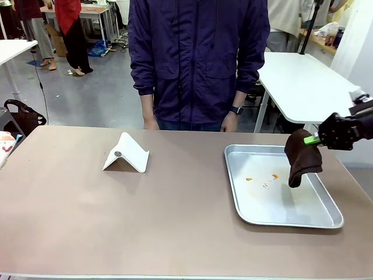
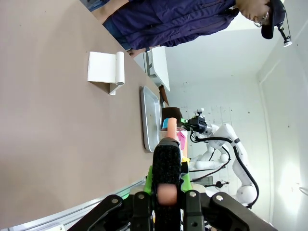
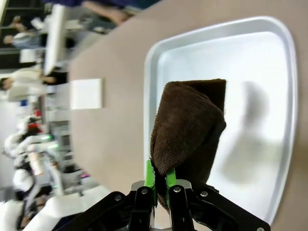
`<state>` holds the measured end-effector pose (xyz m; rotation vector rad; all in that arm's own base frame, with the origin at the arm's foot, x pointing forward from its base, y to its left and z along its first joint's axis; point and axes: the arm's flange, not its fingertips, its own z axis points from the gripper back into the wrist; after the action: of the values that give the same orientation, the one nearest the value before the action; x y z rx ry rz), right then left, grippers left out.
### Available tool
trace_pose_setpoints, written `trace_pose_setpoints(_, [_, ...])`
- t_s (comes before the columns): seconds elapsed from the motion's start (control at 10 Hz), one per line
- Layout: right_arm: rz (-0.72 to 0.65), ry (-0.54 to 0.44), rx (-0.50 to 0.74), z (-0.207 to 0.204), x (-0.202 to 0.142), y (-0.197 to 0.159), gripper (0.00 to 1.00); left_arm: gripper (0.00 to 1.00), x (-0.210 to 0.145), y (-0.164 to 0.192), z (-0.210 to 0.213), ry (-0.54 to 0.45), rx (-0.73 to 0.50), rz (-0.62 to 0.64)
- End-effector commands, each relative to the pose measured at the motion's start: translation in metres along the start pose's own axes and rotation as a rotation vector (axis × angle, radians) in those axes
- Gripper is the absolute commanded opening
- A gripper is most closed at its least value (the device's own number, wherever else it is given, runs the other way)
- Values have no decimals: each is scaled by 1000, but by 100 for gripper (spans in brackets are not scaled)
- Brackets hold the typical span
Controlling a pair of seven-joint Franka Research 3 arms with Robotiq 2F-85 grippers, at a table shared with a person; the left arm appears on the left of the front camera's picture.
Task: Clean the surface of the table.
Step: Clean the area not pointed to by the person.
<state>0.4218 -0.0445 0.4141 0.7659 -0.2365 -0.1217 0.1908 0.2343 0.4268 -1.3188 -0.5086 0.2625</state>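
Brownish-tan table (image 1: 175, 221) fills the foreground, its long axis running left to right and its long edges facing the robot and a person (image 1: 198, 58) in a dark jacket across it. Seen from its wrist camera, the left gripper (image 2: 167, 175) pinches a dark, rough-textured tool (image 2: 167, 159) with a peach tip. A white folded stand (image 1: 126, 153) sits left of centre. At right, a steel tray (image 1: 280, 204) dotted with orange crumbs (image 1: 274, 175) lies beneath a brown cloth (image 1: 303, 157) clamped in the right gripper (image 1: 313, 139). Swept low, the cloth could likely snag the rim, shove the tray, or spill crumbs onto the table.
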Motion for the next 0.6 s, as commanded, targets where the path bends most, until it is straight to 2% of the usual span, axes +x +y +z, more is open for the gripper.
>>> trace_pose_setpoints(0.0, [-7,51,-186,-22,26,2,10,22,1,-4,1,-12,-12,-1])
trace_pose_setpoints(0.2, [-24,89,-290,-48,41,-5,10,22,1,-4,1,-12,-12,-1])
trace_pose_setpoints(0.5, [-26,123,-253,-96,54,-25,10,22,1,-4,1,-12,-12,-1])
